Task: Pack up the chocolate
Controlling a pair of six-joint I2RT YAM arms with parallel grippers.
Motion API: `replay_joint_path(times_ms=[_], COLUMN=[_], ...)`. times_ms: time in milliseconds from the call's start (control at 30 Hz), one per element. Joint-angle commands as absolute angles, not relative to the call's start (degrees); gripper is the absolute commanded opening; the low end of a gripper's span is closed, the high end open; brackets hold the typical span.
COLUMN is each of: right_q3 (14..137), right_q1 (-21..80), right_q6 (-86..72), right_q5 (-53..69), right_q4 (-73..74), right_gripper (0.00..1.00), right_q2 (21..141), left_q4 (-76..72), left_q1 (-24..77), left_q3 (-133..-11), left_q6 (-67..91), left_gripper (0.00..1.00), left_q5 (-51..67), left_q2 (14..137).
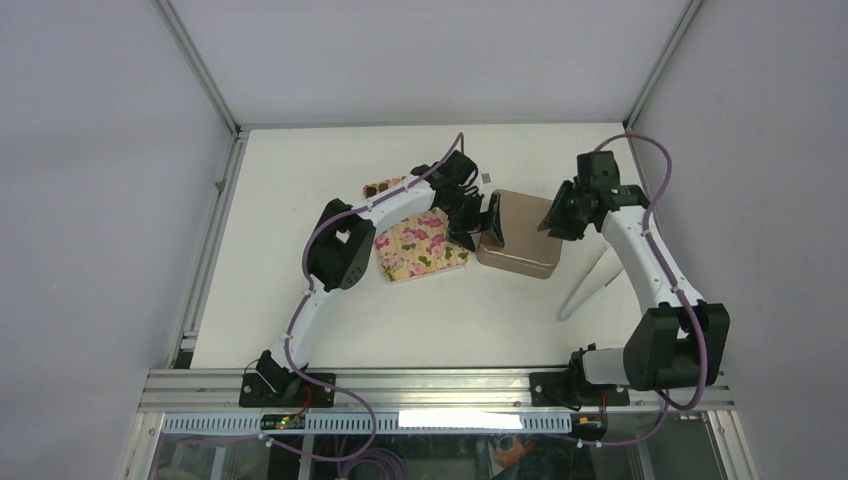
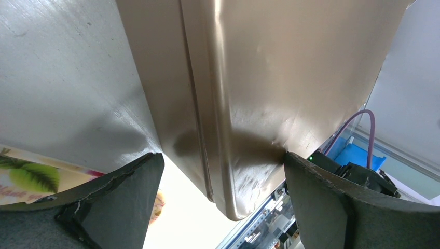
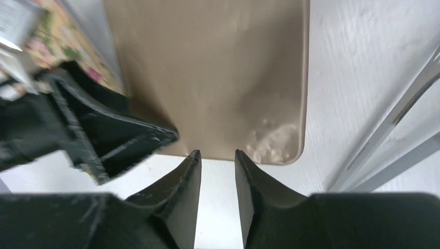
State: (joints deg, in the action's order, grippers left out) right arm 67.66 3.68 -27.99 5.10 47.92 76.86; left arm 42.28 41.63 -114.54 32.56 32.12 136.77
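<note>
Here the lidded tan box (image 1: 517, 236) sits mid-worktop (image 1: 300, 300). The left tool (image 1: 487, 226) straddles its left corner, fingers wide apart. The right tool (image 3: 218, 152) hangs at the opposite edge, its fingers a narrow gap apart around nothing. Beyond the left arm lies the chocolate (image 1: 378, 186), on the far left corner of a floral square (image 1: 420, 247).

Lidded box (image 1: 520, 240) sits mid-table (image 1: 290, 290); flat square (image 1: 420, 247) lies just beside it on the left, chocolate pieces (image 1: 378, 186) on that square's far left corner, tongs (image 1: 590, 285) right of the box.
</note>
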Motion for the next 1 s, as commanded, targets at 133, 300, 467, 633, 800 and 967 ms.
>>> replay_joint_path(times_ms=[133,300,467,633,800,967], right_q3=[54.2,60.2,68.8,72.6,74.1,67.8], right_q1=[5.4,5.9,6.8,7.5,9.8,11.5], right_q6=[-31.6,-30.9,-30.9,-31.5,-32.5,-33.4], right_q5=[3.9,4.2,4.9,4.3,4.8,1.9], right_q4=[46.6,49.2,50.7,50.6,49.4,47.3], right_gripper=[0.30,0.29,0.29,0.29,0.29,0.29], right_q2=[78.6,78.5,76.1,77.2,80.0,82.2], left_q4=[45.9,45.9,46.0,46.2,46.3,46.3], left_q1=[41.8,41.8,41.8,41.8,41.8,41.3], left_q3=[-113.3,-113.2,-113.5,-114.1,-114.0,-114.1], left_q6=[31.5,31.5,31.4,31.4,31.5,31.7], left_gripper=[0.90,0.90,0.90,0.91,0.91,0.90], left_q5=[29.3,29.6,29.2,28.9,28.9,28.8], left_q2=[136.3,136.1,135.1,135.1,135.2,134.8])
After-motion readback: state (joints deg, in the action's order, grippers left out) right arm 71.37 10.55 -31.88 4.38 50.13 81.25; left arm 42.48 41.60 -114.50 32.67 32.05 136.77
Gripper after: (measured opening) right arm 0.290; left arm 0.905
